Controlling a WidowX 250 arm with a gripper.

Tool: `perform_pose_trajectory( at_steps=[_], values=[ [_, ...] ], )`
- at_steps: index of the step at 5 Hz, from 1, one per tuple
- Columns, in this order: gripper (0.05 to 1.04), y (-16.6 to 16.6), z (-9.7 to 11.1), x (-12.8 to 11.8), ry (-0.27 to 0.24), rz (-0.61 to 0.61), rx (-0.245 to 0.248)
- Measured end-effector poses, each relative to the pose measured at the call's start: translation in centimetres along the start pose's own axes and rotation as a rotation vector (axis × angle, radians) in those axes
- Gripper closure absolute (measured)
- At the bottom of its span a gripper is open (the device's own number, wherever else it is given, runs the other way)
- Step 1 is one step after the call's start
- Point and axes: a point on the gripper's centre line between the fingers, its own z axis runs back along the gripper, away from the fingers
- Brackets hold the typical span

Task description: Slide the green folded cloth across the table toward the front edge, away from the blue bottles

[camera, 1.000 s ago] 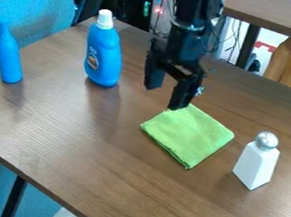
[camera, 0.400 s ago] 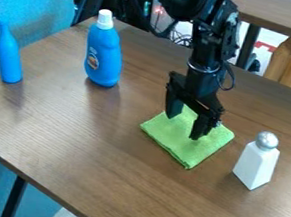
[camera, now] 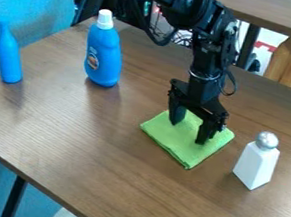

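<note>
Standing over the green cloth [camera: 188,153], the black gripper [camera: 188,132] has its jaws spread wide, with nothing held and green showing between them. From here I can't tell whether the tips touch the fabric or sit just above it. The folded cloth lies flat on the wooden table [camera: 95,149], between the upright blue detergent bottle [camera: 104,54] and the white, silver-topped shaker [camera: 256,165], nearer the shaker.

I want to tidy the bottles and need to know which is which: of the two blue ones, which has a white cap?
The larger blue bottle, nearer the jaws; the slimmer one is blue to its tip.
</note>
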Motion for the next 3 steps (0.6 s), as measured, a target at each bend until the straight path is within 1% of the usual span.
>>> perform_pose_trajectory(
  at_steps=[1,2,3],
  values=[
    [0.073,0.3,-0.8,-1.4,0.052,0.047,0.023],
    [0.073,0.1,-0.9,-3.2,0.088,0.093,0.026],
    [0.073,0.2,-0.6,-5.7,0.154,0.144,0.044]
  ],
)
